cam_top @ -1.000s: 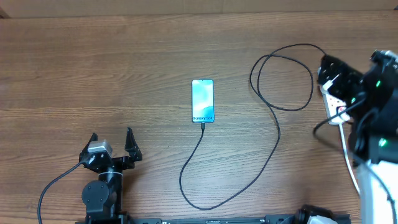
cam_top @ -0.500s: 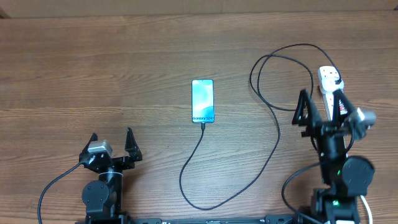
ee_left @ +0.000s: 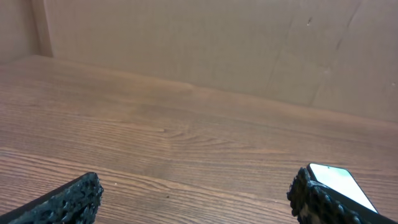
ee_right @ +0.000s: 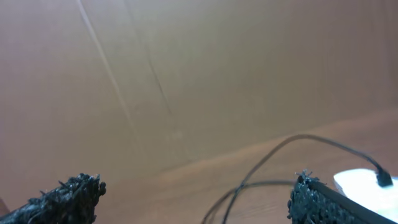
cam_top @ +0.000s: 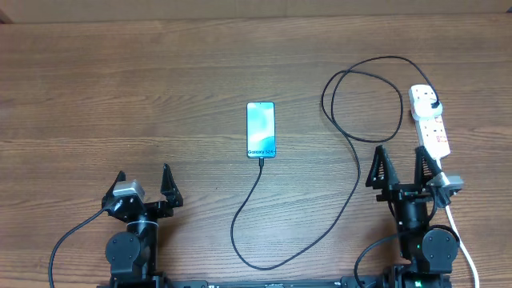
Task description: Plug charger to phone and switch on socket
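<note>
Both arms folded low at the near edge of the counter (cam_top: pixel 160 80), wrists level, fingers pointing away from me. Left gripper (cam_top: pixel 143 174): released, jaws spread wide, nothing between them. Right gripper (cam_top: pixel 398 156): same, spread wide and empty. Phone (cam_top: pixel 261 130) lies flat, screen up, ahead and to the right of my left gripper, well apart; the left wrist view catches its corner just past the right fingertip. Charger (cam_top: pixel 358 174): tip meets the phone's near edge, cable runs back toward me, curves round between my two grippers, passes just left of the right gripper and makes a big loop ahead of it. Its white plug sits in the far outlet of the socket (cam_top: pixel 430 120). Socket lies ahead and slightly right of my right gripper, near its right finger. White cord (cam_top: pixel 458 236) runs down along the right side of that arm. Switch position: too small to tell
</note>
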{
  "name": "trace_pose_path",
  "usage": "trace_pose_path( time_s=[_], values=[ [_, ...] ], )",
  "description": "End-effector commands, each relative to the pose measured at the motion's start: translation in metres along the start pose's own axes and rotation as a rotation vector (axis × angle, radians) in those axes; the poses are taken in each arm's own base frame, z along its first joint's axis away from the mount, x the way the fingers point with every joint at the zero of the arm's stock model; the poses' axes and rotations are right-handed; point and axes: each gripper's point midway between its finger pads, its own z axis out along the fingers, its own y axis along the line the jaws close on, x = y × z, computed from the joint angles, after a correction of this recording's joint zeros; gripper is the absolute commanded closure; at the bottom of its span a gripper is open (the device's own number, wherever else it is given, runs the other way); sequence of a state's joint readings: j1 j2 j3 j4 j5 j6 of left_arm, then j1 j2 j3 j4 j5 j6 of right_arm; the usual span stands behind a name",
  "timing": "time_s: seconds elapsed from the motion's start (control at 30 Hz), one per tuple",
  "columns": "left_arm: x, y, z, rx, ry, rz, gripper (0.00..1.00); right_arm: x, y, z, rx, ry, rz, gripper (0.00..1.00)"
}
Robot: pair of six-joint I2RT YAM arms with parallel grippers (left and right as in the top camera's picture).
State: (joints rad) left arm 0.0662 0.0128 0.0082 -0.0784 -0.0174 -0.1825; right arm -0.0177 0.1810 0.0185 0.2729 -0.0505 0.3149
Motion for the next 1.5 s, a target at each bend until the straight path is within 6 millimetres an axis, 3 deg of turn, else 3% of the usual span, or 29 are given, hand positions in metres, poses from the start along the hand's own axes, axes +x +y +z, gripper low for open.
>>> trace_pose_path(
  time_s=[0.0, 0.27, 1.47],
  values=[
    [0.0, -0.001, 0.0, 0.009, -0.005, 0.018, 0.0, 0.01, -0.006, -0.005, 0.027, 0.026, 0.007, 0.0],
    [0.0, -0.001, 0.0, 0.009, -0.005, 0.018, 0.0, 0.046, -0.018, -0.016, 0.08, 0.173, 0.016, 0.0],
    [0.0, -0.001, 0.0, 0.009, -0.005, 0.018, 0.0, 0.045, -0.02, -0.016, 0.09, 0.168, 0.004, 0.0]
  ],
)
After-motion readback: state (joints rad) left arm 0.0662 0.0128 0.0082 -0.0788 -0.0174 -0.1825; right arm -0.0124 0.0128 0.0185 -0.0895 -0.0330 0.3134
